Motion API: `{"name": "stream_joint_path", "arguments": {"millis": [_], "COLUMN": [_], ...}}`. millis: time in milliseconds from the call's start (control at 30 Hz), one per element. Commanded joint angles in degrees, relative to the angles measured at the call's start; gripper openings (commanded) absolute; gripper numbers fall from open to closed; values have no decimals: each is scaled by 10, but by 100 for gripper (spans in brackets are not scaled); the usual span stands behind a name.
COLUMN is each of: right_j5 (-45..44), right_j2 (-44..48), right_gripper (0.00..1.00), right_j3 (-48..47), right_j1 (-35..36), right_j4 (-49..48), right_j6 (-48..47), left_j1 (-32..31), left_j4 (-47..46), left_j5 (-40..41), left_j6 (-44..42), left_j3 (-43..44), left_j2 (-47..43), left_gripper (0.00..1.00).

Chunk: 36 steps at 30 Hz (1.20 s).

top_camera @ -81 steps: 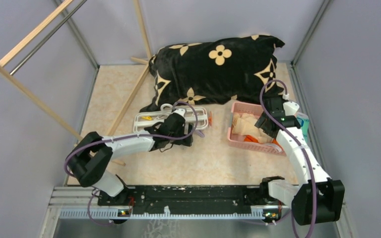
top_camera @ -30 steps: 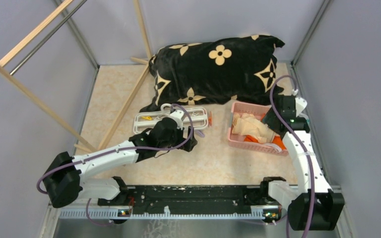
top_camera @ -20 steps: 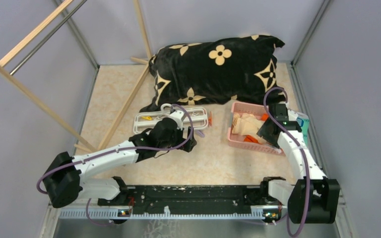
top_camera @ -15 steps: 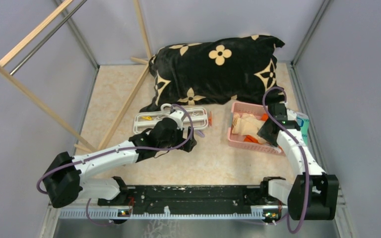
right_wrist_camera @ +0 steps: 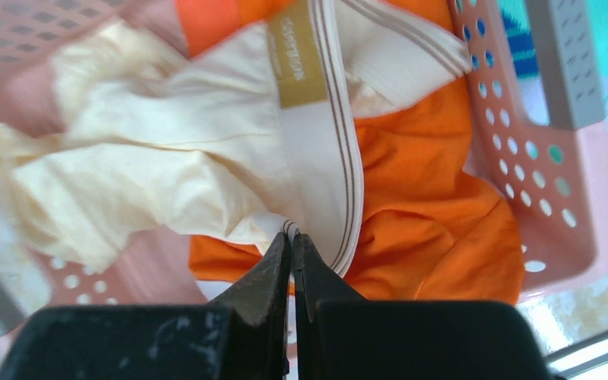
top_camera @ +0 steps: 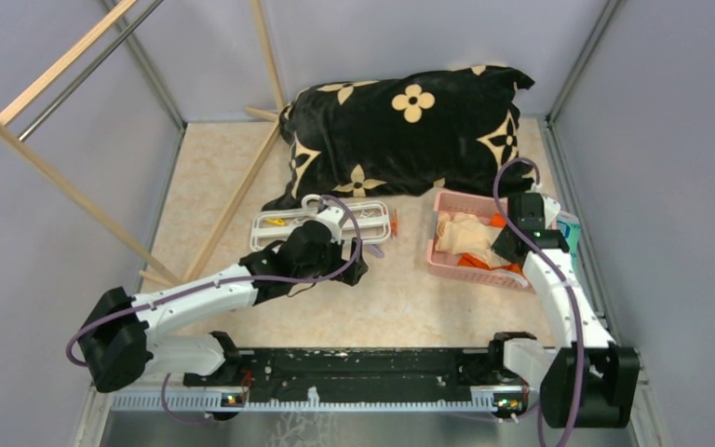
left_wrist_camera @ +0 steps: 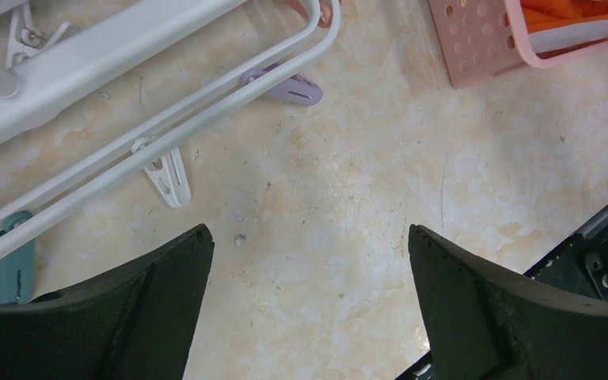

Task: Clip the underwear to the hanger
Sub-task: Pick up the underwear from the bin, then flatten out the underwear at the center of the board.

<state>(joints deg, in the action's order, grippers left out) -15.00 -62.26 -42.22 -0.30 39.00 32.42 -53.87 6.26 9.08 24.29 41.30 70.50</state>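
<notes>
On my feed, the beige marbled tabletop [top_camera: 400, 298] carries a black flower-print cushion [top_camera: 400, 130] at 12 o'clock. The hanger [top_camera: 275, 226] lies flat just off centre toward 9 o'clock, its clips resting on the surface. A pink perforated basket [top_camera: 456, 270] sits at 3 o'clock, and a wooden rack [top_camera: 242, 186] stands at 10 o'clock.

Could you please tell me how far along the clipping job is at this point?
Done: nothing is clipped yet. In hand: the right gripper is shut on the waistband of the underwear, which lies in the pink basket over an orange cloth. Left: lift it out, carry it to the hanger lying flat on the table, where the left gripper hovers open, and clip it.
</notes>
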Motion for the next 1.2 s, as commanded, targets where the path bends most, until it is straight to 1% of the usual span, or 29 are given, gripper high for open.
{"name": "stream_joint_path", "arguments": {"millis": [0, 133, 267, 400, 467, 600, 667, 767, 900, 933, 1033, 1167], "right_j5": [33, 86, 128, 192, 212, 205, 215, 297, 432, 449, 474, 500], "right_j2": [76, 98, 96, 82, 68, 36, 24, 12, 5, 3, -5, -8], "right_gripper": [0, 0, 0, 0, 0, 0, 0, 0, 0, 0, 0, 0], "right_j3": [-69, -127, -201, -294, -341, -442, -472, -488, -485, -488, -492, -478], "right_j1": [-4, -4, -3, 5, 28, 125, 156, 165, 172, 181, 228, 298], "right_j4": [-19, 3, 26, 43, 52, 66, 65, 49, 33, 35, 41, 26], "right_j6": [-64, -89, -105, -126, -136, -150, -154, -161, -184, -191, -214, -228], "left_j1": [8, 39, 72, 96, 107, 122, 123, 123, 123, 123, 123, 123], "left_j4": [13, 19, 49, 79, 97, 124, 124, 92, 49, 41, 40, 59], "left_j5": [10, -15, -29, -38, -33, -22, -35, -105, -202, -222, -305, -404], "left_j6": [-16, -24, -43, -69, -81, -100, -117, -173, -287, -325, -386, -405], "left_j3": [34, 50, 76, 101, 117, 139, 150, 173, 217, 227, 270, 339], "left_j2": [-41, -83, -116, -142, -153, -172, -181, -191, -197, -197, -185, -143], "left_gripper": [98, 100, 100, 100, 100, 100, 100, 100, 100, 100, 100, 94]}}
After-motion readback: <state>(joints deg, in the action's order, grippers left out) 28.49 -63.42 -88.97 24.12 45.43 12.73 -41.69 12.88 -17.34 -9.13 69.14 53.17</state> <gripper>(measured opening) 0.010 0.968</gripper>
